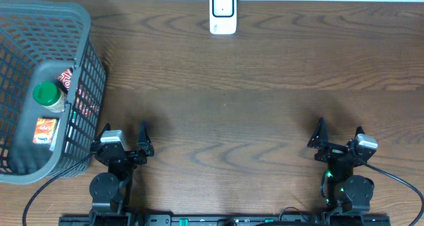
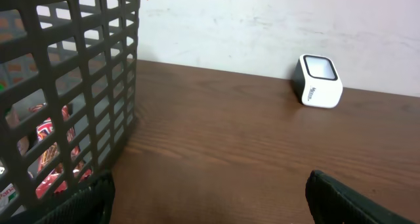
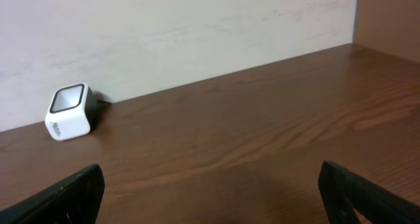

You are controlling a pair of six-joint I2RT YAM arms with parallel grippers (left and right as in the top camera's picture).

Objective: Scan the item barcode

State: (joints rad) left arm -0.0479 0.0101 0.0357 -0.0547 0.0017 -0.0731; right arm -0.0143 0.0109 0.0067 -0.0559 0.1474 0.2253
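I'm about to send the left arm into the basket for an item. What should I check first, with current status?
1. Left gripper open, empty: ok.
2. Right gripper open, empty: ok.
3. Items in basket, namely green-lidded jar, orange box and red packet: ok.
4. Barcode scanner standing at the far edge of the table, nothing on it: ok.
5. Barcode side of any item: cannot tell.
6. Straight sideways reach to the items: not ok, basket wall stands in the way.
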